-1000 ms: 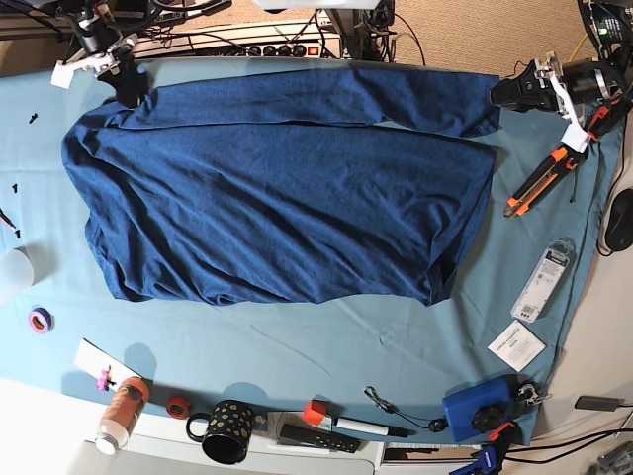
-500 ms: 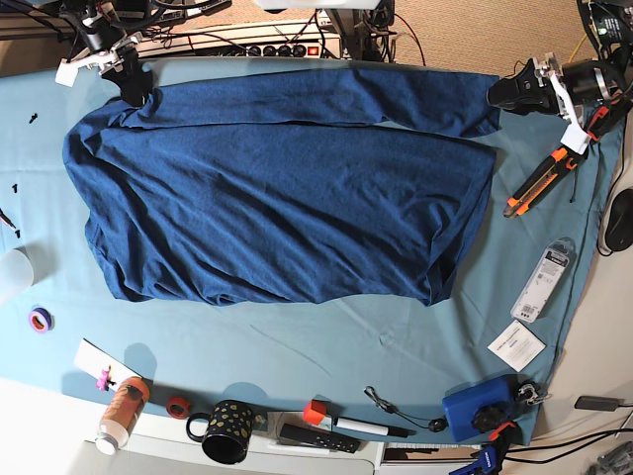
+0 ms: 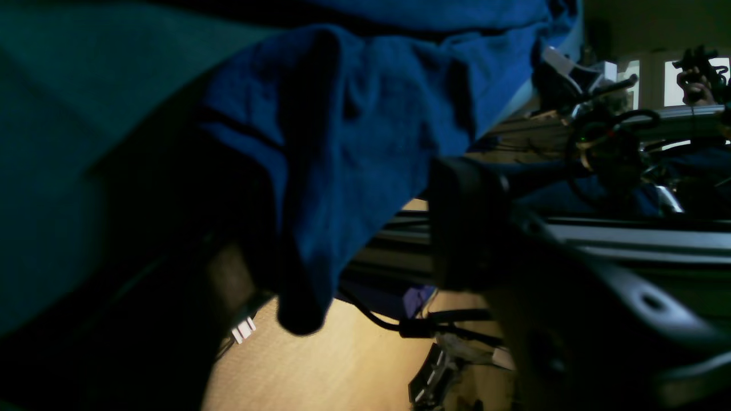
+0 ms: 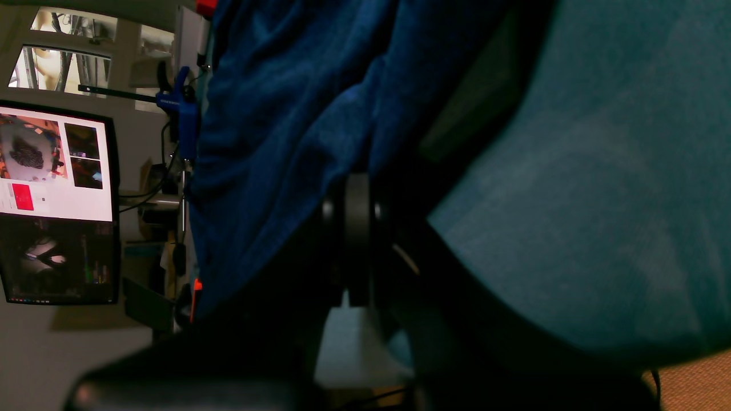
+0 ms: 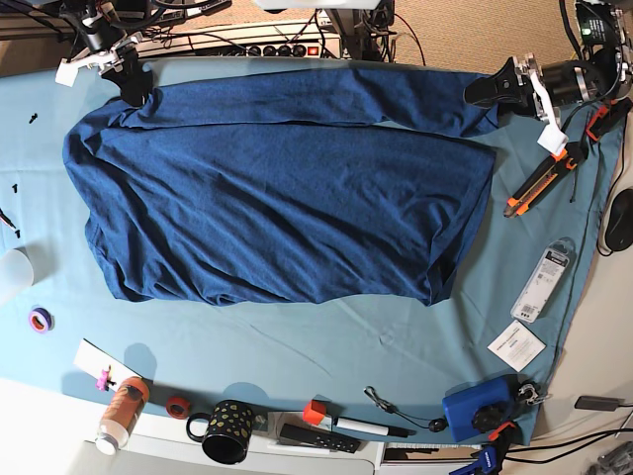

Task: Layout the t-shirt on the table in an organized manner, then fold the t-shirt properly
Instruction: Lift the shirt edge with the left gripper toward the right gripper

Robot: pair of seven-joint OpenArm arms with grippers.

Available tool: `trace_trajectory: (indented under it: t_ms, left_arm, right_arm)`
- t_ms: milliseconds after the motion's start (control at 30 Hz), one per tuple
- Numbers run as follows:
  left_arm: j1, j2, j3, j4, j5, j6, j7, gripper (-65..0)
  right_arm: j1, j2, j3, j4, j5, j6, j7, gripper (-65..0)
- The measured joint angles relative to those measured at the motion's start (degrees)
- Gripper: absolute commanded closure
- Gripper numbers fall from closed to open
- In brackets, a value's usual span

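Observation:
The dark navy t-shirt (image 5: pixel 287 208) lies spread across the teal table (image 5: pixel 297 346), its far edge folded over into a long strip. At the strip's left end my right gripper (image 5: pixel 134 89) is shut on the t-shirt. In the right wrist view the closed fingers (image 4: pixel 357 228) pinch the blue fabric (image 4: pixel 285 114) just above the table cover (image 4: pixel 599 171). My left gripper (image 5: pixel 477 94) is at the strip's right corner. In the left wrist view its jaws stand wide apart, and the t-shirt's corner (image 3: pixel 365 114) hangs between them, against one dark finger (image 3: pixel 228 274).
An orange-black utility knife (image 5: pixel 536 178), a white pack (image 5: pixel 542 282) and a paper card (image 5: pixel 515 345) lie along the right side. Along the front edge stand a blue box (image 5: pixel 478 411), a marker (image 5: pixel 371 427), a black mug (image 5: pixel 227 430) and a bottle (image 5: pixel 122 413). A power strip (image 5: pixel 247 45) sits behind the table.
My left gripper has moved left onto the t-shirt's right corner. My right gripper has stayed in place, still holding the left corner.

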Motion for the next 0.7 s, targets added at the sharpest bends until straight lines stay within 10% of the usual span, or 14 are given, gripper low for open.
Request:
trace_trajectory:
  t_ms: [100,700]
  left_arm:
    - [-0.13,-0.11,0.15,0.2,0.52,0.59,0.37,0.0]
    - [-0.11,-0.26,0.15,0.37,-0.39,0.04,0.44,0.0]
  right_arm:
    - [0.0,0.02,0.0,0.0,0.04,0.0,-0.2,0.0]
    - [-3.85,-0.63,2.89,4.59,7.37,-0.02,-3.41,0.0]
